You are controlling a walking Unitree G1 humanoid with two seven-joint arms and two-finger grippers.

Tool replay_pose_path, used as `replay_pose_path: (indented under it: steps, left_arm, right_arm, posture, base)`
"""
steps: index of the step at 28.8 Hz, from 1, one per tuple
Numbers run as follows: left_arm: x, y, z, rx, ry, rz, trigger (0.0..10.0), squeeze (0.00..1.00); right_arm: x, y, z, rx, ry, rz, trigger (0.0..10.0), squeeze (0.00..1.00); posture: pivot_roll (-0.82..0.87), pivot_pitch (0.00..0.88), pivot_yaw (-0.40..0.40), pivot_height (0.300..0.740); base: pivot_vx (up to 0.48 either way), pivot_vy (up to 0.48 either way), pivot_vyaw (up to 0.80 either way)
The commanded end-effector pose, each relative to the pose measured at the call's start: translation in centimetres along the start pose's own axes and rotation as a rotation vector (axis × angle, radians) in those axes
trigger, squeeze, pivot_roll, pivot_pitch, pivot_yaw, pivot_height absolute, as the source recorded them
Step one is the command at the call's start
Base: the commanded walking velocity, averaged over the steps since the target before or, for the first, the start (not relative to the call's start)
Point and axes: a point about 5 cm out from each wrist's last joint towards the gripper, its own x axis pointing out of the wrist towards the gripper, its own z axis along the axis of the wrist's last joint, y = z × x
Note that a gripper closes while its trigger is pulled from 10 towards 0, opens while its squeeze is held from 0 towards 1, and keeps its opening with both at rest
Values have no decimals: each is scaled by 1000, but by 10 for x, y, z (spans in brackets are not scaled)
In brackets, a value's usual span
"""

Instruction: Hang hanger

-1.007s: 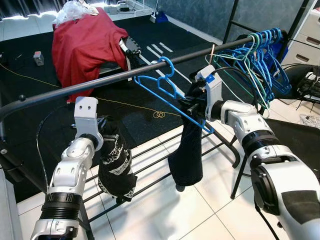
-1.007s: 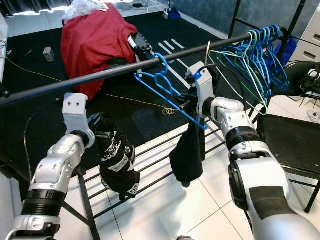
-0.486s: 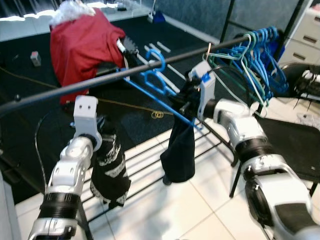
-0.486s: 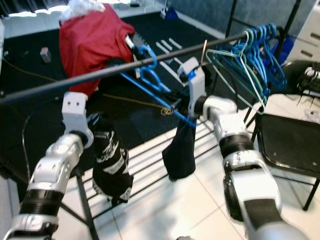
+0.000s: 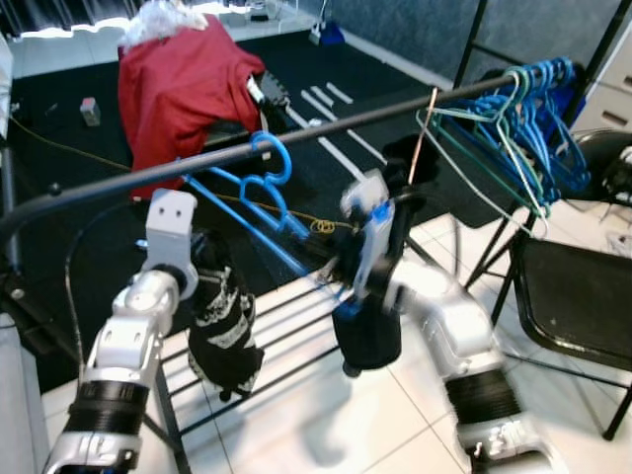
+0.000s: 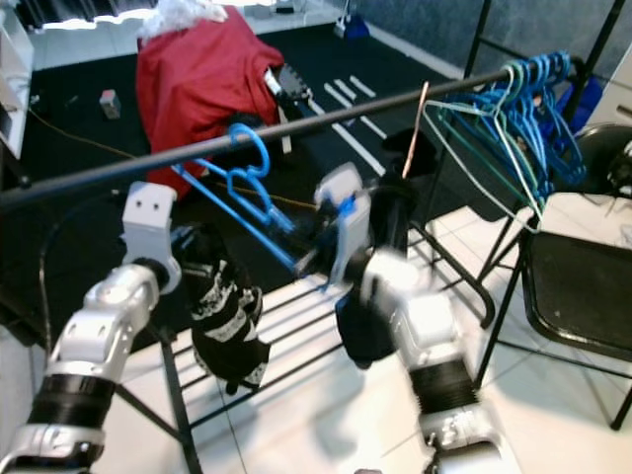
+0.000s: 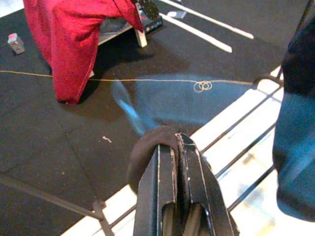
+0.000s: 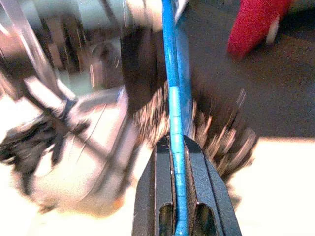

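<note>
Blue hanger (image 5: 259,194) held in front of the black rail (image 5: 128,182), body slanting down toward the right gripper (image 8: 175,147). Clamped there on the lower bar, 2 fingers pinching the blue rod: grip low so the hook end stays free to catch the rail. Dark garment (image 5: 367,331) hanging behind the right gripper. Not seated, not released yet. Left gripper (image 7: 177,157) clenched on a black printed cloth (image 5: 225,324), held low beside the rack's lower bars, clear of the rail. Spare hangers (image 5: 523,114) bunched at the rail's far right end. Red-draped chair (image 5: 183,84) behind.
</note>
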Motion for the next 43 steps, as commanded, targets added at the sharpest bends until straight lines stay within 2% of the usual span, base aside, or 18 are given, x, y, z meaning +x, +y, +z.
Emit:
replay_pose_path:
  steps: [1, 9, 12, 14, 17, 18, 20, 21, 22, 23, 25, 27, 33, 38, 39, 41, 42, 43]
  left_arm:
    - [-1, 0, 9, 45, -41, -21, 10000, 0]
    - [1, -5, 16, 80, -82, -82, 10000, 0]
    - [1, -5, 16, 80, -82, -82, 10000, 0]
    - [-4, -14, 13, 178, -109, -223, 10000, 0]
    - [-4, -14, 13, 178, -109, -223, 10000, 0]
    - [-4, -13, 8, 255, -105, -250, 10000, 0]
    - [-4, -13, 8, 255, -105, -250, 10000, 0]
    - [-2, -11, 0, 372, -106, -272, 10000, 0]
    - [-2, -11, 0, 372, -106, -272, 10000, 0]
    - [0, -11, -8, 472, -125, -298, 10000, 0]
    - [0, -11, -8, 472, -125, -298, 10000, 0]
    - [3, -11, -16, 536, -136, -310, 10000, 0]
    - [8, -11, -17, 559, -145, -280, 10000, 0]
    - [15, -9, -17, 538, -137, -240, 10000, 0]
    - [17, -5, -15, 506, -128, -211, 10000, 0]
    - [17, -5, -15, 506, -128, -211, 10000, 0]
    - [19, -1, -14, 479, -126, -193, 10000, 0]
    - [19, -1, -14, 479, -126, -193, 10000, 0]
  right_arm:
    - [-1, -1, 7, 1, -28, -55, 0, 0]
    - [-6, -8, -7, 146, -6, -172, 0, 0]
    - [-6, -8, -7, 146, -6, -172, 0, 0]
    - [-10, -2, 3, 232, -48, -133, 0, 0]
    - [-10, -2, 3, 232, -48, -133, 0, 0]
    - [-11, 5, 10, 272, -70, -89, 0, 0]
    - [-11, 5, 10, 272, -70, -89, 0, 0]
    - [-11, 15, 15, 351, -97, -42, 0, 0]
    - [-11, 15, 15, 351, -97, -42, 0, 0]
    - [-11, 23, 18, 441, -117, 2, 0, 0]
    - [-11, 23, 18, 441, -117, 2, 0, 0]
    - [-11, 31, 19, 549, -127, 46, 0, 0]
    - [-9, 34, 18, 625, -114, 79, 0, 0]
    - [-8, 36, 17, 759, -94, 111, 0, 0]
    - [-14, 32, 11, 628, -8, 127, 0, 0]
    - [-14, 32, 11, 628, -8, 127, 0, 0]
    - [-24, 25, 1, 454, 117, 121, 0, 0]
    - [-24, 25, 1, 454, 117, 121, 0, 0]
  posture:
    - [-43, 155, 47, 740]
    - [-47, 150, 49, 740]
    - [-47, 150, 49, 740]
    - [-48, 143, 43, 740]
    - [-48, 143, 43, 740]
    - [-49, 142, 40, 740]
    - [-49, 142, 40, 740]
    - [-49, 136, 40, 740]
    - [-49, 136, 40, 740]
    - [-51, 129, 45, 740]
    - [-51, 129, 45, 740]
    - [-52, 121, 47, 740]
    - [-53, 117, 45, 740]
    - [-60, 116, 40, 740]
    - [-61, 118, 41, 740]
    - [-61, 118, 41, 740]
    - [-62, 123, 42, 740]
    - [-62, 123, 42, 740]
  base:
    - [0, 0, 0]
    - [0, 0, 0]
    - [0, 0, 0]
    - [0, 0, 0]
    - [0, 0, 0]
    - [0, 0, 0]
    - [0, 0, 0]
    - [0, 0, 0]
    - [0, 0, 0]
    - [0, 0, 0]
    - [0, 0, 0]
    - [0, 0, 0]
    - [0, 0, 0]
    - [0, 0, 0]
    - [0, 0, 0]
    - [0, 0, 0]
    - [0, 0, 0]
    - [0, 0, 0]
